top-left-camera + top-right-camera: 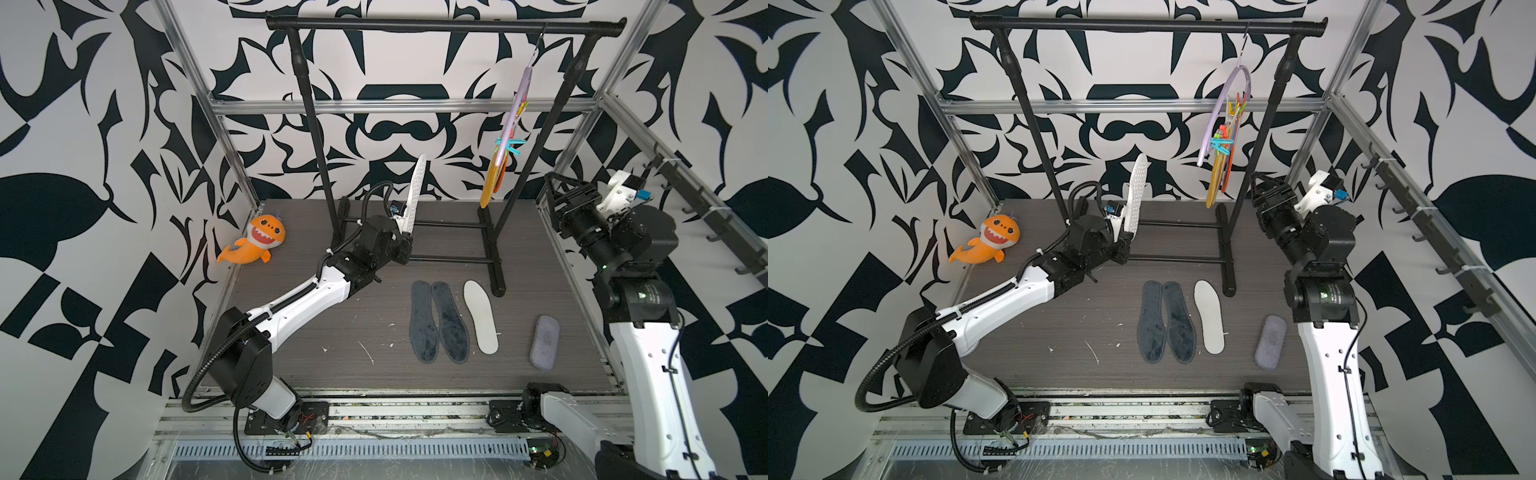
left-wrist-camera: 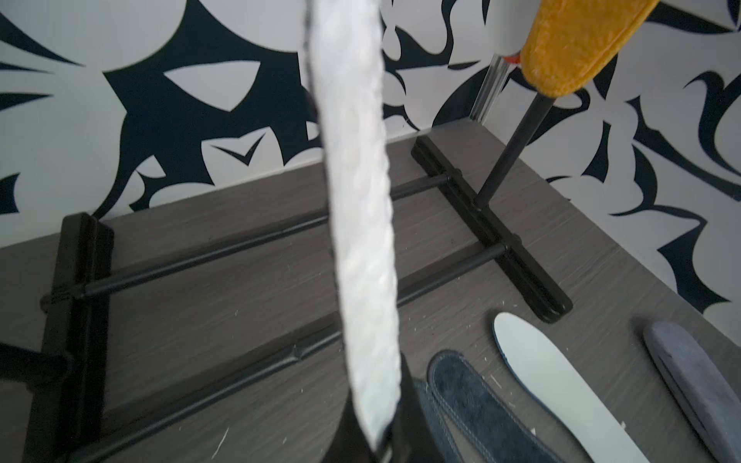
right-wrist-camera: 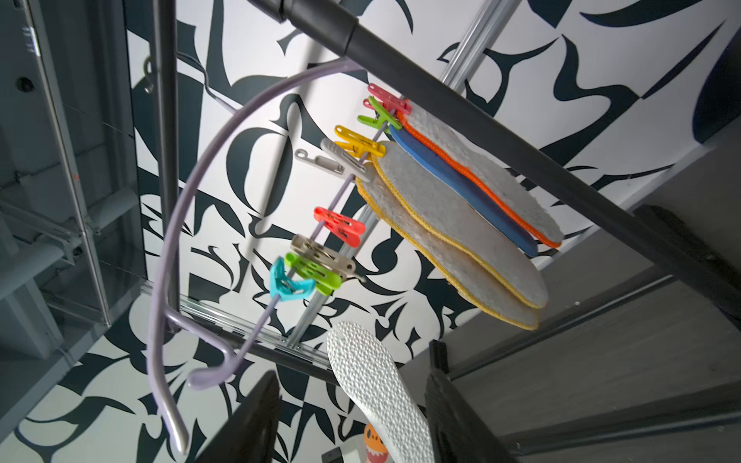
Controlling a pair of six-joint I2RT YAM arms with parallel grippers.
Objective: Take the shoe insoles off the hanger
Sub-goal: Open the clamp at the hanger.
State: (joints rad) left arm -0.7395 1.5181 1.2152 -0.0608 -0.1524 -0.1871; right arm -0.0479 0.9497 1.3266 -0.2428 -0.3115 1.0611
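The lilac hanger [image 1: 517, 104] [image 1: 1214, 112] [image 3: 176, 224] hangs by its hook from the right end of the black rail. Several shoe insoles [image 1: 492, 183] [image 1: 1217, 183] [image 3: 453, 224] are pegged to it, yellow-rimmed, blue and orange-rimmed. My right gripper [image 1: 559, 183] [image 1: 1264, 180] [image 3: 353, 360] is open just right of the hanger, with nothing between its fingers. My left gripper [image 1: 405, 245] [image 1: 1125, 245] [image 2: 381, 445] is shut on the heel of a white insole [image 1: 414, 195] [image 2: 357, 200], held upright above the rail's base. Two dark grey-blue insoles [image 1: 424, 320] [image 1: 451, 322] and a white one [image 1: 481, 316] lie on the table.
The tall black clothes rail [image 1: 444, 25] stands at the back, its base bars [image 1: 449, 259] on the table. A lilac-grey oblong pad [image 1: 544, 340] lies at the right front. An orange plush shark [image 1: 257, 239] sits against the left wall. Coloured pegs [image 3: 341, 228] without insoles line the hanger's bar.
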